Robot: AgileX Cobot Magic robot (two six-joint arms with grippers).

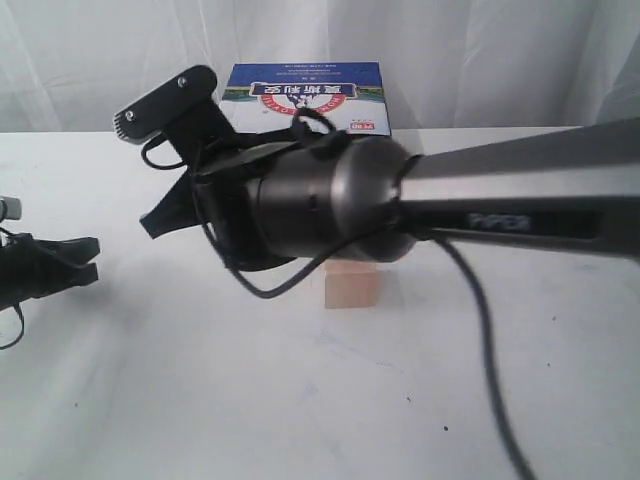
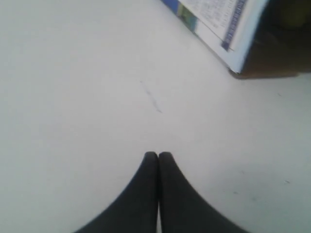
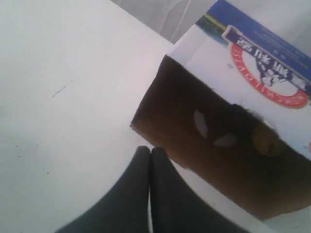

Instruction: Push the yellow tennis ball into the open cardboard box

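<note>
Right pincer (image 3: pixel 149 154): my fingers are pressed flat together with nothing between them. The tips sit well above the tabletop, just before the lip of the box's mouth.

Left pincer (image 2: pixel 158 158): this one is also squeezed together and empty. It is out on the left side, well apart from the box.

White tabletop (image 3: pixel 58 73): it is bare around my right tips, apart from a faint scuff mark.

Pale wooden cube (image 1: pixel 352 287): in the exterior view it sits on the tabletop below my right arm, nearer the camera than the box. It is no part of this job.

Open brown cardboard box (image 3: pixel 209 73): its blue, white and red printed panel faces up, and its dark mouth opens sideways towards my right pincer. Two pale patches (image 3: pixel 200 124) show on the inner wall. I cannot tell whether they are holes or light.

Small fuzzy yellow tennis ball (image 3: pixel 266 141): a dim, round, yellowish shape lies deep in the box's shadow, near the far inner side and apart from my tips. Its fuzz and label are too dark to make out.

Step in hand: I judge the push as good as finished, since the ball lies inside the box rather than on the tabletop.

Next move: it calls for checking that the ball is settled. If it needs more, a short straight nudge with my closed tips along the box floor should do, gentle enough not to shove the light carton. Otherwise I back straight out, clear of the lip.
</note>
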